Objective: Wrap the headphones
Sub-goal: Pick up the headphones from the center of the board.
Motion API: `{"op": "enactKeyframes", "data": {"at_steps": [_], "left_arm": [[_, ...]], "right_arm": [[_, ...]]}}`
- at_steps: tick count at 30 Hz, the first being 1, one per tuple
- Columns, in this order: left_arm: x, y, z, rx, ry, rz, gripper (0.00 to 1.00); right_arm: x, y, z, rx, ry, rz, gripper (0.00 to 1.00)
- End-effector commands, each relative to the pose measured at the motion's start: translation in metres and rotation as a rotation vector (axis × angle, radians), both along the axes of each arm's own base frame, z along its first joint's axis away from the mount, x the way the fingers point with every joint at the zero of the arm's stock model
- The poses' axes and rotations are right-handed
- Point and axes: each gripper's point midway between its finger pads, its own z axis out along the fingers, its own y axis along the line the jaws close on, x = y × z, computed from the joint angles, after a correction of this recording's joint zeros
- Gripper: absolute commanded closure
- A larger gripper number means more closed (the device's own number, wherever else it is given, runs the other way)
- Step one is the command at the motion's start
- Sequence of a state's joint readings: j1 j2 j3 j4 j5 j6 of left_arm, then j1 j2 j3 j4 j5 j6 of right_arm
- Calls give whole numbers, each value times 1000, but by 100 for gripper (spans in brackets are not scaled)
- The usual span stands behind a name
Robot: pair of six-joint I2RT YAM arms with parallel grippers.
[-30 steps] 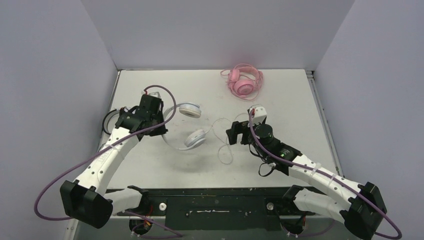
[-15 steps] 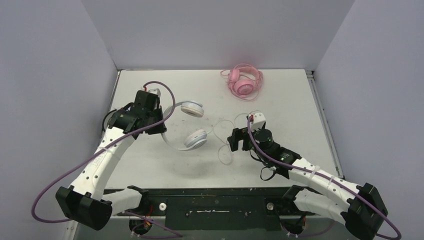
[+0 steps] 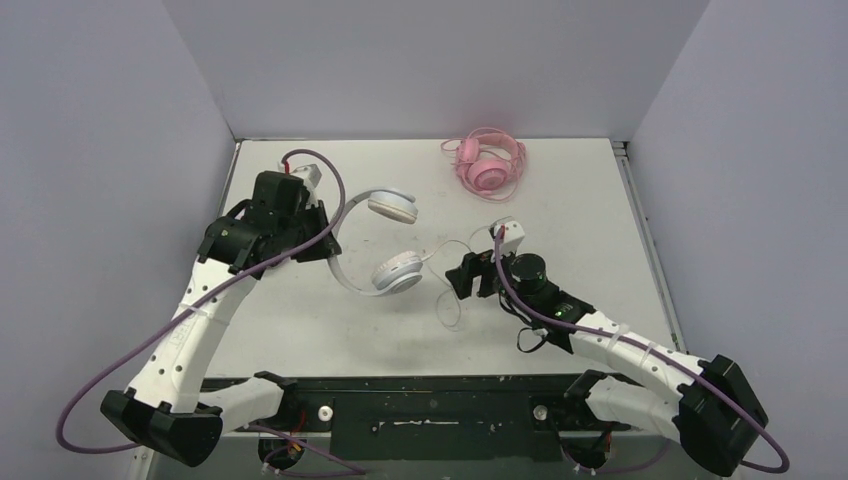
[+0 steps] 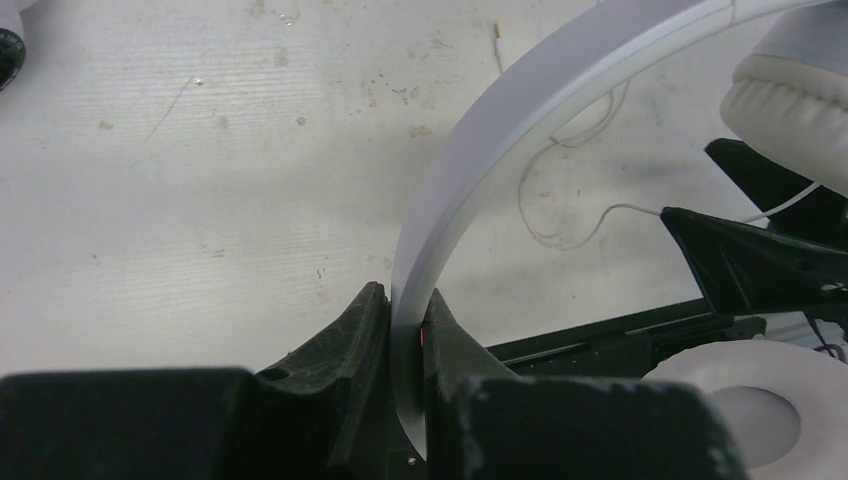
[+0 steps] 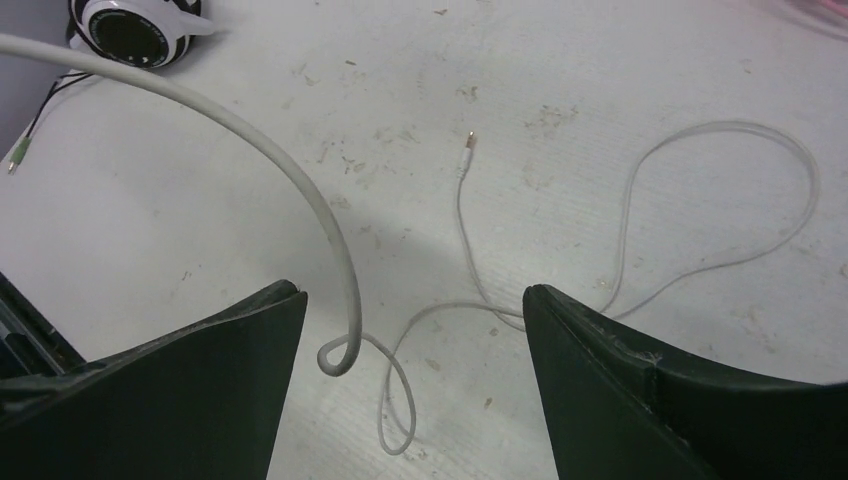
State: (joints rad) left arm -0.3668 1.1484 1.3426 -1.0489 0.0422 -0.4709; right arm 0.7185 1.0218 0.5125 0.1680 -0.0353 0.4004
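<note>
Right gripper (image 5: 410, 295) wide open over the cable; left gripper (image 4: 405, 310) clamped on the white headset (image 3: 397, 272).
The white cable (image 5: 349, 290) runs between the spread right jaws. The left jaws pinch the headband. The black-and-white headset (image 5: 130, 28) lies at the table's (image 3: 560, 200) left edge, and the pink headset (image 3: 487, 165) at the far edge.

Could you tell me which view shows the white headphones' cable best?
The right wrist view: the white headphones' cable shows clearly, loops and plug tip included. The top view shows only a thin loop by the right gripper; the left wrist view, a faint stretch.
</note>
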Motion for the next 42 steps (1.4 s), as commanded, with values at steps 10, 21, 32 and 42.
{"op": "enactKeyframes", "data": {"at_steps": [10,21,32,42], "left_arm": [[2,-23,19,-86,-62,-126,100],[13,-27,-14,170,-94,-208,100],[17,-64,-29,321,-178,-374,100],[11,-87,-23,281,-253,-493,100]], "right_arm": [[32,5,90,72,-269,-21,82],[18,23,175,-56,-483,185,98],[6,80,167,-283,-491,361,86],[38,69,161,-324,-475,203,71]]}}
